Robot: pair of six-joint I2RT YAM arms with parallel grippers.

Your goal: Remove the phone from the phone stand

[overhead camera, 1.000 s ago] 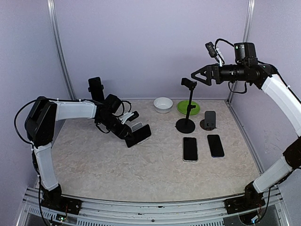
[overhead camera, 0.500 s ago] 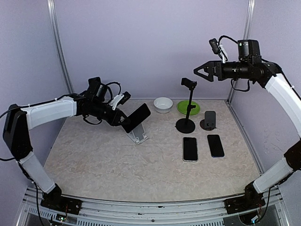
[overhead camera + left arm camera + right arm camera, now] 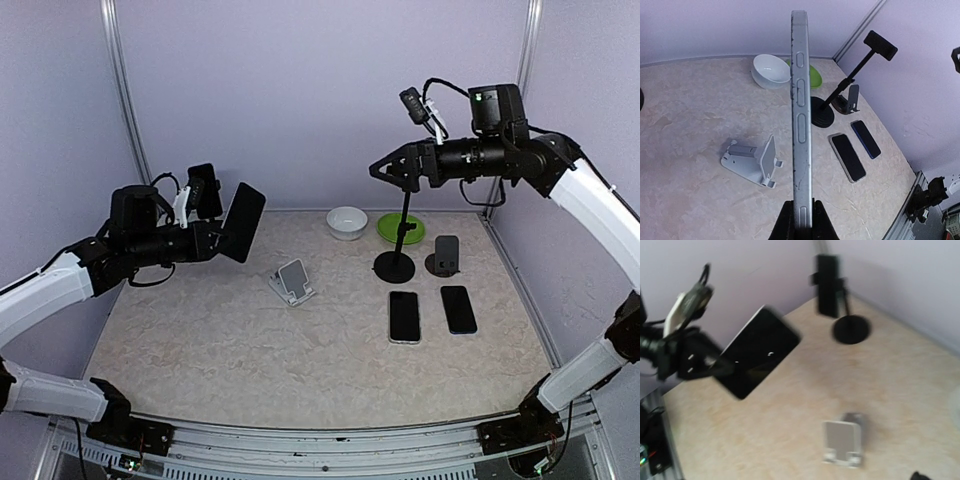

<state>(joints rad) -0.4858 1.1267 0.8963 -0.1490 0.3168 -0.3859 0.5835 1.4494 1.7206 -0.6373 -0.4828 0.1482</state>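
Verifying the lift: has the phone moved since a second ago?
Yes. The phone went up and left, away from the white bowl, clear of the stand.

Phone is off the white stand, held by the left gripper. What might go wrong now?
1. The left gripper pinches the phone at one end only, high above the table; a slip would likely drop it.
2. The open right gripper hangs close to the tall black stand; a nudge might tip it onto the two phones lying flat beside its base.
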